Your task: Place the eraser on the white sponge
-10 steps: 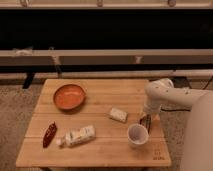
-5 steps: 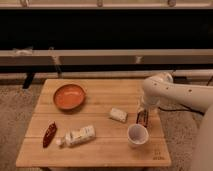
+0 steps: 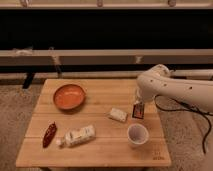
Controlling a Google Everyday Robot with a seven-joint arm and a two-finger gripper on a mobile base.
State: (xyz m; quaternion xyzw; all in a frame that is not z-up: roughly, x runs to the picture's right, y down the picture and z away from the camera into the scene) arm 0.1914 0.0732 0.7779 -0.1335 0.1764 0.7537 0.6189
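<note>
— Eraser (image 3: 138,113), where is it?
— Clenched in my gripper (image 3: 137,104), hanging upright just right of the white sponge (image 3: 118,115), over the desk (image 3: 97,119).
— Why upright?
— I'm pinching its top end. I'd shift left before releasing.

Eraser (image 3: 138,112), small dark reddish-brown block with pale stripe, hangs upright, clamped in the closed tool (image 3: 137,104), just beside the white sponge (image 3: 118,115), an off-white rectangular pad lying flat on the tabletop (image 3: 100,147).
</note>
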